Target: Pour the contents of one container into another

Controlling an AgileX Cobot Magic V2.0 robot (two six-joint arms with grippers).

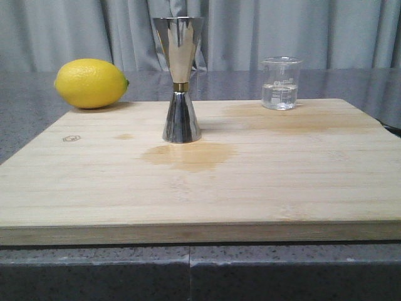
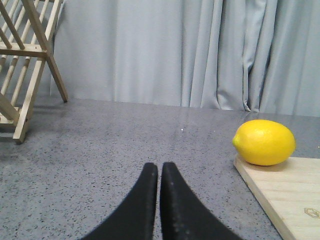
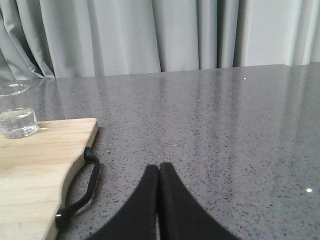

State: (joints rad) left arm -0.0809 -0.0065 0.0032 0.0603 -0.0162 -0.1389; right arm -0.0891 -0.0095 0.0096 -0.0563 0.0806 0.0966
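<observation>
Front view: beaker point(image 1: 281, 83) and jigger point(image 1: 180, 78) untouched, well clear of both grippers point(image 2: 159, 172) point(image 3: 159, 172), fingers pressed together; top-heavy jigger likely tips if nudged during pouring.

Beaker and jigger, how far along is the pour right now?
Nothing looks done: the beaker stands upright on the board, liquid inside, apart from the jigger. Nothing is in hand; left gripper and right gripper are shut and empty. Grasping and pouring remain.

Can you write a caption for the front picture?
A lemon, steel jigger and glass beaker holding clear liquid stand on a wooden board.
</observation>
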